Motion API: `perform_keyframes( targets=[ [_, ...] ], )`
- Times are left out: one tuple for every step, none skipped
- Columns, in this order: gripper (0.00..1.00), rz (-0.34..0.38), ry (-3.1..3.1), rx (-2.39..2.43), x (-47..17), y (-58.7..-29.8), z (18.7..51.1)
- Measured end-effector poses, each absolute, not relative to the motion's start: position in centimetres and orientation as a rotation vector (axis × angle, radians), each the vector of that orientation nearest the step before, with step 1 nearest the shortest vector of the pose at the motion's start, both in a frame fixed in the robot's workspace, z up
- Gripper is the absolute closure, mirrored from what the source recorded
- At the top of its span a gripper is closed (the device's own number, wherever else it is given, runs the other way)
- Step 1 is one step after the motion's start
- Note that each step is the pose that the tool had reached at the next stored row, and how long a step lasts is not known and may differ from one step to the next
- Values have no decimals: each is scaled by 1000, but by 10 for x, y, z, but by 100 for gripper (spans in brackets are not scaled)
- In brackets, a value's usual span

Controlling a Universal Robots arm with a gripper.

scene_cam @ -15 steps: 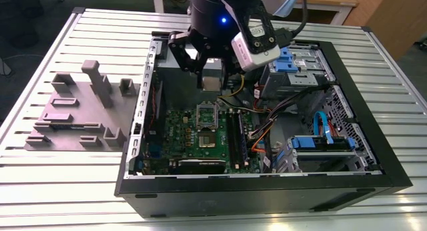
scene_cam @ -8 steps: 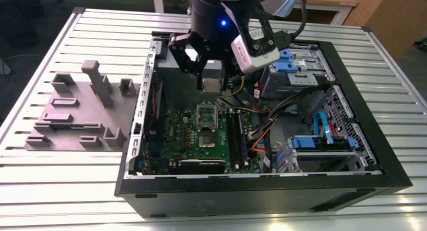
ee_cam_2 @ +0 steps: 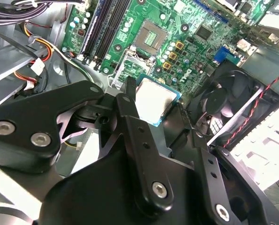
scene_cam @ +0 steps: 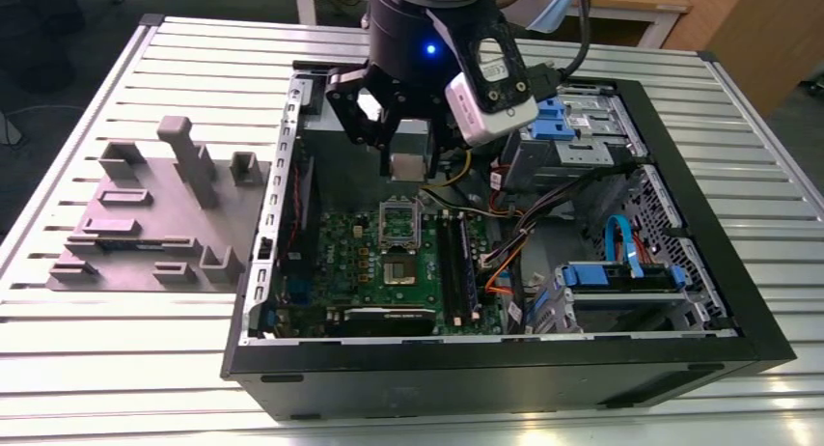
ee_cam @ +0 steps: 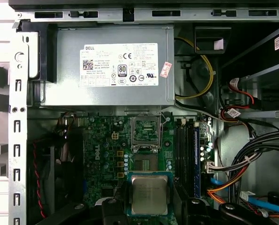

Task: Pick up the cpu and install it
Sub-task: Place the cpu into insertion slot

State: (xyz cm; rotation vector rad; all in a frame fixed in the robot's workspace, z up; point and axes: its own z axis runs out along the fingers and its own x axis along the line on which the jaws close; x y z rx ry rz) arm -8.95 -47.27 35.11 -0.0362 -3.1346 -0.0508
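A lab: slotted metal table (grey fixture block too) holds an open computer.

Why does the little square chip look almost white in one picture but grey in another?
In the second wrist view, light glares off the cpu, washing its metal top pale, and the case wall is blown out white. In the first wrist view, the same cpu looks dull grey, with no glare on it.

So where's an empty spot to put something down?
Bare table slats lie at the exterior view's left, around the grey fixture block, up to the computer case wall. Inside the case it's crowded: cables and drive bays fill one side, and the gripper holds the cpu over the motherboard.
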Motion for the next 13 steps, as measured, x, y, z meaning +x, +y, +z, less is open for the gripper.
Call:
perform_keyframes(
  targets=[
    [53, -51, -3135, -36, -89, -473, 351],
    [53, -51, -3135, -36, -88, -473, 350],
    [53, -51, -3135, -36, -87, -473, 350],
    [53, -51, -3135, -36, -87, -473, 349],
    [53, -51, -3135, -36, -87, -473, 349],
    [53, -51, -3135, -36, -87, -473, 348],
    [53, -51, -3135, -36, -87, -473, 347],
    [53, -51, -3135, -36, -87, -473, 345],
    [53, -51, -3135, -36, -87, -473, 343],
    [53, -51, -3135, -36, -87, -473, 341],
    [53, -51, -3135, -36, -87, -473, 339],
    [53, -51, -3135, -36, -87, -473, 338],
    [53, -51, -3135, -36, -87, -473, 337]
  ],
)
